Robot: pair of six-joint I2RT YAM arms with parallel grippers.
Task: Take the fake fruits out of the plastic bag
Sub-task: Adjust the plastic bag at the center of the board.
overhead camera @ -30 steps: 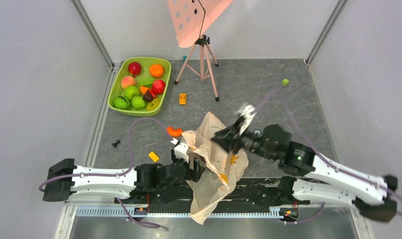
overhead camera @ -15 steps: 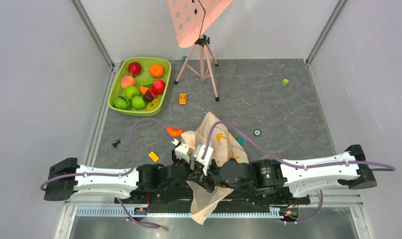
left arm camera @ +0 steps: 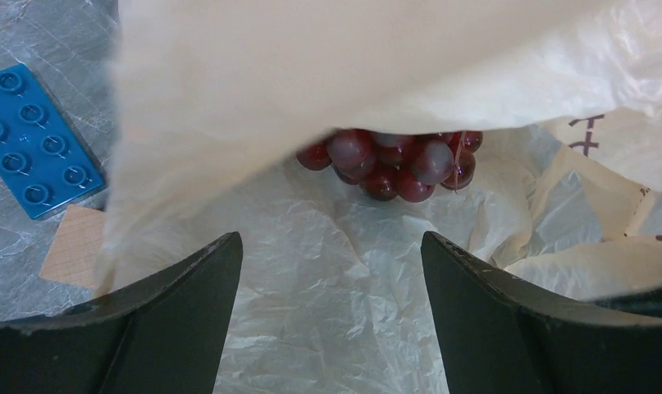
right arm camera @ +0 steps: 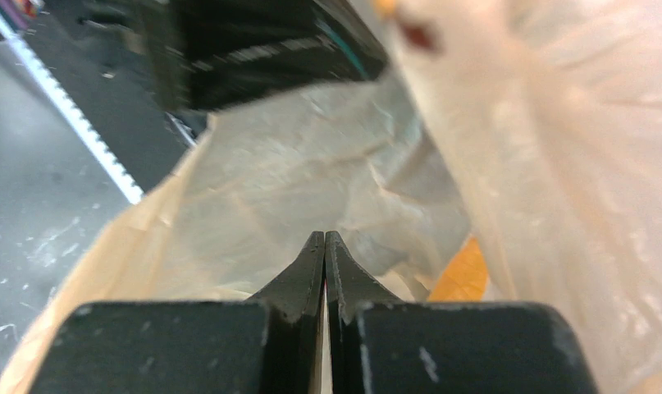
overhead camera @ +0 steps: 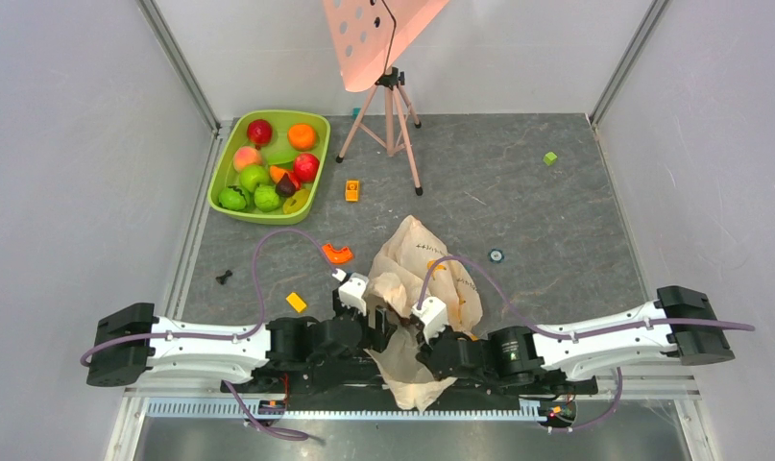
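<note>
where the crinkly pale bag [left arm camera: 327, 279] gapes, glossy dark-red grapes [left arm camera: 393, 160] show.

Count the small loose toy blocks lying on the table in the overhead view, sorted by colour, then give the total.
yellow block: 1
orange block: 1
green block: 1
Total: 3
</note>
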